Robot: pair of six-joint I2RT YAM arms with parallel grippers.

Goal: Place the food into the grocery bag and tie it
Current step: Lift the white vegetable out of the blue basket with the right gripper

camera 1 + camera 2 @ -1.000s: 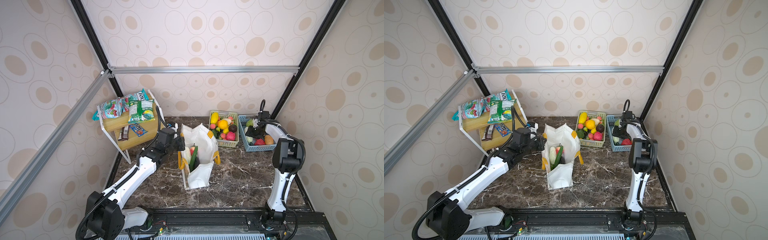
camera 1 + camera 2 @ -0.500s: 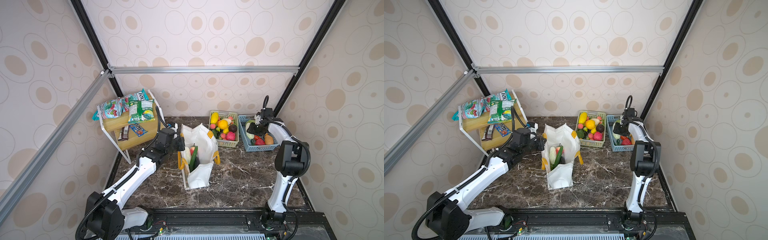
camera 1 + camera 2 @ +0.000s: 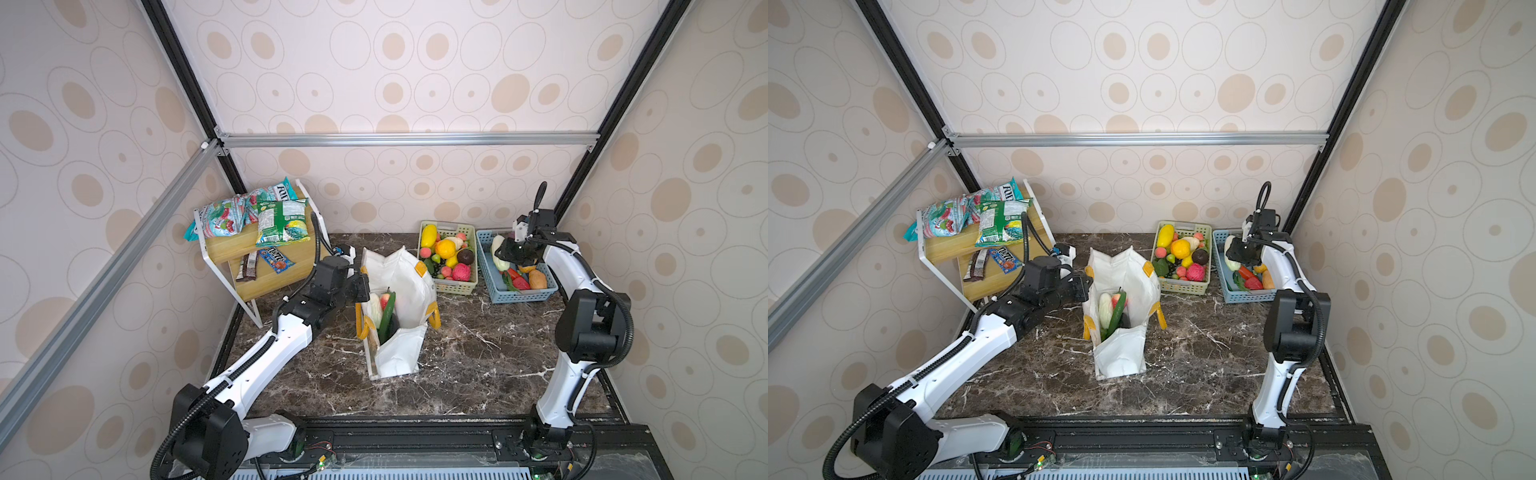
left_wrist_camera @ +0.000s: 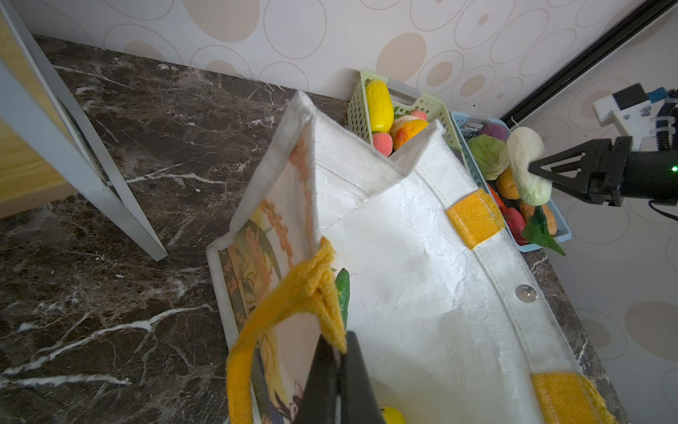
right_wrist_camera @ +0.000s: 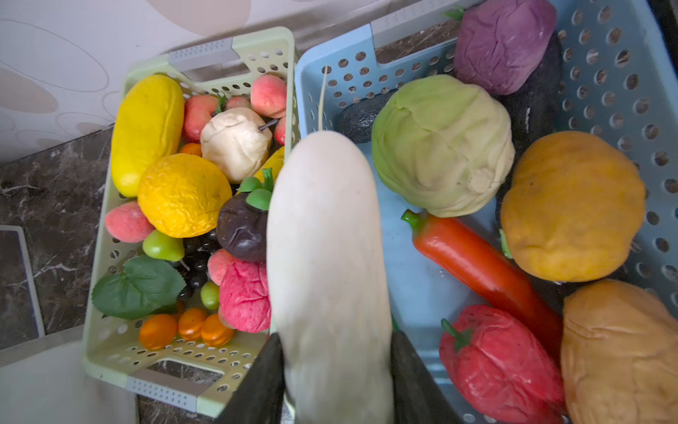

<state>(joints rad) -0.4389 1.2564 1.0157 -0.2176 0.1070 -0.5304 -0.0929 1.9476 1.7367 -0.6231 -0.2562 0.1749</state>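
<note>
Dark marble table (image 3: 478, 357) underneath everything. The big piece on it is the wooden rack (image 3: 232, 249), well off to the left of the grocery bag (image 3: 409, 282), with snack packets (image 3: 282, 222) piled on its top shelf. The grocery bag itself stands mid-table with its mouth open upward and its white lining showing.

Behind the bag and to its right, close by, sits the green basket (image 3: 455, 286), heaped with fruit. Just beyond that, further from the bag on the same side, is the blue basket (image 3: 519, 296) of vegetables.

Now the grippers. The left gripper (image 4: 339, 348) is at the bag's left rim, clenched tight on the yellow handle strap (image 4: 293, 293). The webbing is bunched up where the fingers (image 4: 323, 378) pinch it.

The right gripper (image 5: 337, 359) is away from the bag, over the blue basket, and it is clamped on a white radish (image 5: 326, 238). One dark finger presses each flank, and the thin root tip points away from the wrist. The left wrist view catches the radish (image 4: 528, 169) up above the basket's vegetables, not over the bag.

Down inside the bag there is a long white radish (image 3: 375, 307) against the left wall. A green cucumber (image 3: 387, 316) leans beside it, touching. A red apple (image 3: 385, 300) is tucked just behind the two.
</note>
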